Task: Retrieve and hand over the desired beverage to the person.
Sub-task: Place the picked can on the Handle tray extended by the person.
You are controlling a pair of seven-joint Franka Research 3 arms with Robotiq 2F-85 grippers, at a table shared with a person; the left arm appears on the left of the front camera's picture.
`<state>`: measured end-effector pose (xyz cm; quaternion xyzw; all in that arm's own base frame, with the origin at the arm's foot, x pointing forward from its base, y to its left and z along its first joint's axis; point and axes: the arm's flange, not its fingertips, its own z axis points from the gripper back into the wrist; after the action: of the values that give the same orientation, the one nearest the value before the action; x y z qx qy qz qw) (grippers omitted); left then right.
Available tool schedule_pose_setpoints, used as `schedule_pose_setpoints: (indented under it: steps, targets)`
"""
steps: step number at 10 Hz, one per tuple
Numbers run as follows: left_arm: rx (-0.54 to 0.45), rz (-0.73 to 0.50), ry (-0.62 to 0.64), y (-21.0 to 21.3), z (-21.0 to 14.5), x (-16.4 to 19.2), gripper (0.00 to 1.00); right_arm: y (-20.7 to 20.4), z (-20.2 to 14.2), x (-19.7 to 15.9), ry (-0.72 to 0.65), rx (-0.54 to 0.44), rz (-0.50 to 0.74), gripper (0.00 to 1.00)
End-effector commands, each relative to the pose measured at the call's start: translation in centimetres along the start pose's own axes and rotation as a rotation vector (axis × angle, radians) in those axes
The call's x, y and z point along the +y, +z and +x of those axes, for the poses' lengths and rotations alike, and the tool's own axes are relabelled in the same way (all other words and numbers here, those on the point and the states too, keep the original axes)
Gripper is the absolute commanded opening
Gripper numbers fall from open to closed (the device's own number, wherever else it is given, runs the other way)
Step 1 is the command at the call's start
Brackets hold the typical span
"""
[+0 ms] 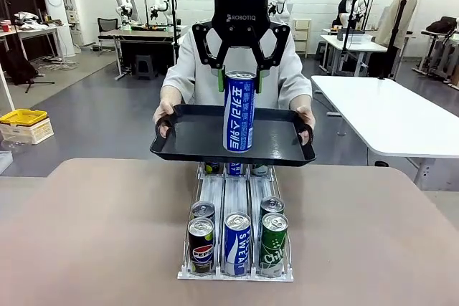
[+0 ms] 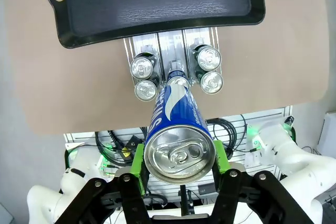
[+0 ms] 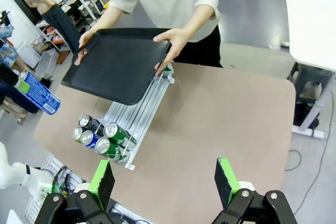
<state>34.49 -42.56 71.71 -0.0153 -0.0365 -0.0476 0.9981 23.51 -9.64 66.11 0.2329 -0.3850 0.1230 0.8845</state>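
1. I am looking across a brown desk [image 1: 86,234] into a large workroom with a grey floor, a white table [image 1: 387,116] at the right and a yellow crate [image 1: 23,117] on the floor at the left.
2. A slotted can rack [image 1: 224,191] lies in the middle of the desk, with three lanes running away from me.
3. At its near end stand a Pepsi can [image 1: 201,245], a blue and white can [image 1: 237,241] and a green can [image 1: 273,243]. A silver-topped can sits behind each of the two outer ones.
4. The left end effector [image 1: 239,80] is clamped on a tall blue can [image 1: 239,112]. Its green pads press on the can's sides near the top, and the can hangs upright in the air.
5. In the left wrist view the can's base is over the rack's middle lane, short of the tray's near rim.
6. The person [image 1: 190,62], in a light grey top, stands at the far side and holds a black tray [image 1: 193,134] level above the rack's far end, with a hand [image 1: 166,116] on each short side.
7. The right end effector [image 3: 164,179] hovers high above the desk with its fingers wide apart and nothing between them.
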Motion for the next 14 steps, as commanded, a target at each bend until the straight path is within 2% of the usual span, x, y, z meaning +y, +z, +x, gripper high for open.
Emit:
schedule_pose_setpoints:
  steps: [1,4,5,7,8,9,10,12,14]
  targets:
    - [-0.010,0.003,0.003,0.4,-0.5,0.3,0.00,-0.2,0.1,-0.1,0.007,-0.003,0.035,1.00]
    - [-0.010,0.003,0.003,0.4,-0.5,0.3,0.00,-0.2,0.1,-0.1,0.007,-0.003,0.035,1.00]
    - [0.000,0.000,0.000,0.0,0.0,0.0,0.58,-0.2,0.1,-0.1,0.007,-0.003,0.035,1.00]
    - [-0.018,-0.004,-0.021,-1.3,1.9,-1.1,0.58,-0.2,0.1,-0.1,0.007,-0.003,0.035,1.00]
    - [-0.048,0.002,-0.038,-1.3,4.5,-1.1,0.58,-0.2,0.1,-0.1,0.007,-0.003,0.035,1.00]
    - [-0.074,-0.007,-0.042,-1.8,5.5,-1.3,0.58,-0.2,0.1,-0.1,0.007,-0.003,0.035,1.00]
    - [-0.085,-0.010,-0.011,-2.5,6.0,-1.7,0.58,-0.2,0.1,-0.1,0.007,-0.003,0.035,1.00]
    - [-0.093,-0.012,-0.048,-2.8,10.3,-2.0,0.58,-0.2,0.1,-0.1,0.007,-0.003,0.035,1.00]
    - [-0.104,0.008,-0.035,-3.3,12.9,-2.5,0.58,-0.2,0.1,-0.1,0.007,-0.003,0.035,1.00]
